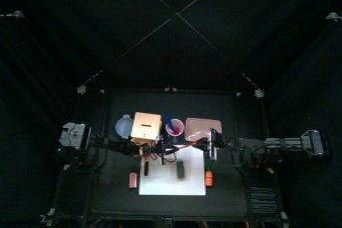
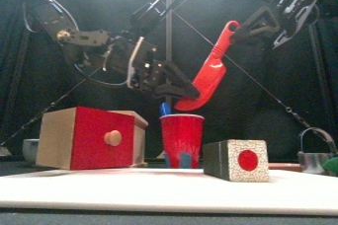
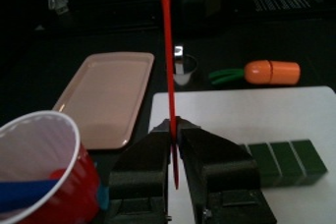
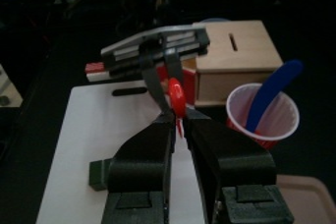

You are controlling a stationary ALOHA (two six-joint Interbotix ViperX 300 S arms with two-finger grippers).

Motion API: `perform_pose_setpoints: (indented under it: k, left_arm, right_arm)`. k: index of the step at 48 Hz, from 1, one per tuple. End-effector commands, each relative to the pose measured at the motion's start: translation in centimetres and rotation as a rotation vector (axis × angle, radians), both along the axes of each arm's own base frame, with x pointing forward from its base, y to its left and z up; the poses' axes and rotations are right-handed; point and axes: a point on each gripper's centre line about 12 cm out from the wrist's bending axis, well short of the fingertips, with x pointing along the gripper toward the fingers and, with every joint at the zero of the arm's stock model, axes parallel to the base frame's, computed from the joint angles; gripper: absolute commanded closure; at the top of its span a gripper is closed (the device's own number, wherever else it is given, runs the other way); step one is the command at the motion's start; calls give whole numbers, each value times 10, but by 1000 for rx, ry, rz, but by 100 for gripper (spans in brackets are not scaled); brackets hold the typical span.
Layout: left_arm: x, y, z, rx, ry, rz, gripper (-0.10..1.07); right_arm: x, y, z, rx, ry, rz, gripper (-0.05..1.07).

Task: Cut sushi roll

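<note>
A red knife [image 2: 211,69] hangs in the air above the table, slanting from upper right down to the left. My right gripper [image 2: 246,26] is shut on its upper end, and my left gripper [image 2: 168,78] is shut on its lower end. In the left wrist view the blade [image 3: 167,51] stands edge-on between the jaws. The sushi roll [image 1: 178,172], a dark green log, lies on the white board [image 1: 193,184] below both grippers. It also shows as dark blocks [image 3: 282,159] beside my left jaws.
Behind the board stand a wooden box with a red face [image 2: 90,137] and a red cup [image 2: 183,142] holding a blue utensil. A pink tray [image 3: 105,90] and an orange item [image 3: 262,71] lie beside the board.
</note>
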Motion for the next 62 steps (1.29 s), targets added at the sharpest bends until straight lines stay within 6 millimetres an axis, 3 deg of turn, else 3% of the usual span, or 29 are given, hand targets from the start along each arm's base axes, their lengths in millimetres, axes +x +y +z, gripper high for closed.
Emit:
perform_pose_setpoints:
  k: [1,17,23,39,51,62]
  left_arm:
    - [-6,-2,25,-13,-29,-12,49]
    - [-16,-15,24,-80,233,-97,49]
    - [-17,-16,22,-86,275,-109,49]
    - [-17,-21,25,-119,413,-153,49]
    - [-13,-22,23,-133,491,-173,49]
    - [-8,-19,17,-142,527,-168,49]
  right_arm:
    - [1,6,-6,28,19,12,47]
    - [6,15,-40,85,181,14,43]
    - [5,11,-46,102,273,-21,35]
    - [10,8,-10,31,301,-30,-1]
    - [15,10,-2,16,263,-17,-1]
    - [25,28,-4,23,254,47,0]
